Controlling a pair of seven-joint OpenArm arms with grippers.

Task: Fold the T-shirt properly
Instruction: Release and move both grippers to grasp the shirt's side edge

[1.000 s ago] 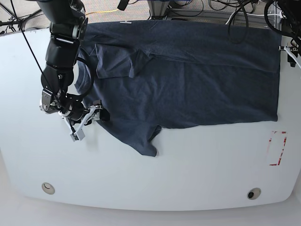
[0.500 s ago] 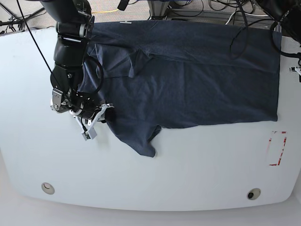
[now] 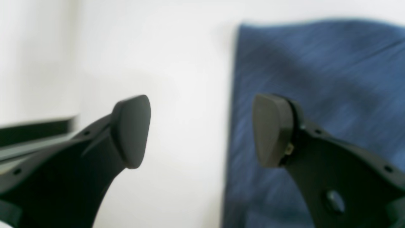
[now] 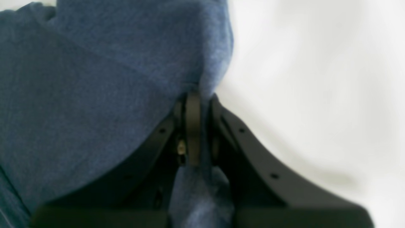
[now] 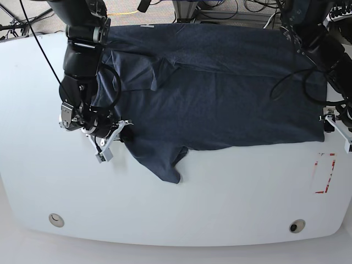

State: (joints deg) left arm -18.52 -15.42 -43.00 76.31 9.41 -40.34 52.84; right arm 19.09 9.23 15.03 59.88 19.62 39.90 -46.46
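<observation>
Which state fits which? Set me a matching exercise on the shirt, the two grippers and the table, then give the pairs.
Column one:
1. T-shirt
2. left gripper
3. right gripper
4. table

Column two:
A. jaws closed on cloth
B. white, bearing the shirt
C. dark blue, spread out flat
D. jaws apart, nothing between them

Pairs: 1-C, 2-D, 3-A, 4-B

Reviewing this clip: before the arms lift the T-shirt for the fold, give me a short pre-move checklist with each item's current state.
1. Right gripper shut on the T-shirt: ok, cloth pinched between its jaws.
2. Left gripper gripping the hem: not ok, jaws open and holding nothing.
3. Left gripper lined up with the shirt's edge: ok, the edge runs between its fingertips.
4. Shirt lying flat: not ok, the far sleeve is folded over and the near sleeve juts out.
5. Table bare in front of the shirt: ok.
</observation>
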